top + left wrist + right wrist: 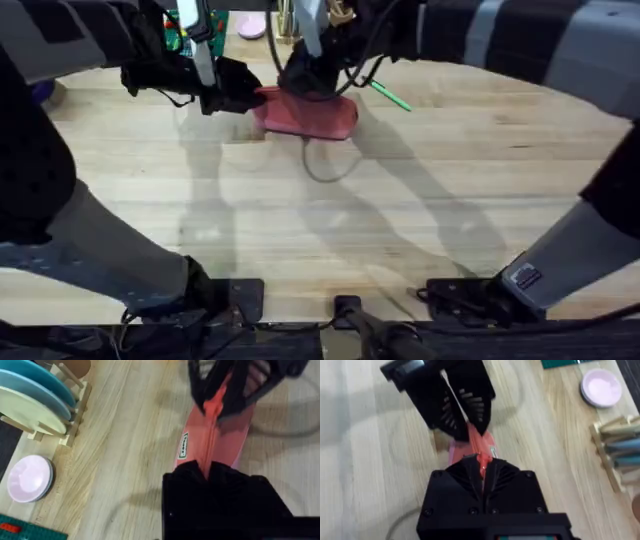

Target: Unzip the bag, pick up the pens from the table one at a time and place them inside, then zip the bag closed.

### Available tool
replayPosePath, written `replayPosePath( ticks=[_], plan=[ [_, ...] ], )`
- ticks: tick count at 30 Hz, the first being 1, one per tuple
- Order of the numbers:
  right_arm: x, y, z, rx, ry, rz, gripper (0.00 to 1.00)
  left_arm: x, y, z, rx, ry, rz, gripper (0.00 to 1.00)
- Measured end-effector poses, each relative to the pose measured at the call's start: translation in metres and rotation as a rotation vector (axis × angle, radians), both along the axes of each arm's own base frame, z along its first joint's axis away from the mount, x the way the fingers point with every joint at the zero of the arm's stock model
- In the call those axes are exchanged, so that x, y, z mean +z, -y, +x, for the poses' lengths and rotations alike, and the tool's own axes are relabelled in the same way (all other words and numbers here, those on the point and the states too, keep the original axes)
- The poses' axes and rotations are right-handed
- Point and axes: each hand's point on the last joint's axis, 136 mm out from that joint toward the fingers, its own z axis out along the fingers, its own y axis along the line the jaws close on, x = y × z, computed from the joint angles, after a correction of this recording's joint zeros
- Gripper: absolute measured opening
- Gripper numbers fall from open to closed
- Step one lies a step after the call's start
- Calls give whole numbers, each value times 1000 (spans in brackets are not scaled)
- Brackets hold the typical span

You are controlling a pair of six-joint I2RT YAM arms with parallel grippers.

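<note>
The coral-pink bag (308,115) stands upright on the far part of the wooden table (400,200), with its zipper (214,435) along its top. One green pen (388,96) lies on the table just beside the bag.

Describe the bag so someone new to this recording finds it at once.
Look to the far middle of the wooden table, where both arms meet. The bag stands upright under the left end effector and right end effector, a coral-pink fabric pouch, far broader than the slim green pen beside it.
</note>
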Motion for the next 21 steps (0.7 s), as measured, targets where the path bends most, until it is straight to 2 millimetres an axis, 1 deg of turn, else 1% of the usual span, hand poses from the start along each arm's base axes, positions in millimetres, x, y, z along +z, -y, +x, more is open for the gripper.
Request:
replayPosePath(
  ticks=[3,6,15,16,17,18,20,21],
  plan=[
    [-1,-11,1,18,4,6,31,0,0,0,0,0,0,42],
    [-2,-18,0,29,9,11,31,0,0,0,0,-1,-1,42],
    [-3,-19,-2,28,-1,10,30,0,0,0,0,-1,-1,43],
    [-4,-19,-3,26,-9,7,55,0,0,0,0,-1,-1,42],
    [-5,-18,-4,24,-19,3,157,0,0,0,0,-1,-2,43],
    [-5,-18,-5,24,-25,0,307,0,0,0,0,-2,-2,42],
    [-7,-16,-7,23,-43,-13,578,0,0,0,-1,-1,-1,43],
    [-8,-13,-8,20,-56,-22,732,0,0,0,0,-1,-2,43]
  ],
)
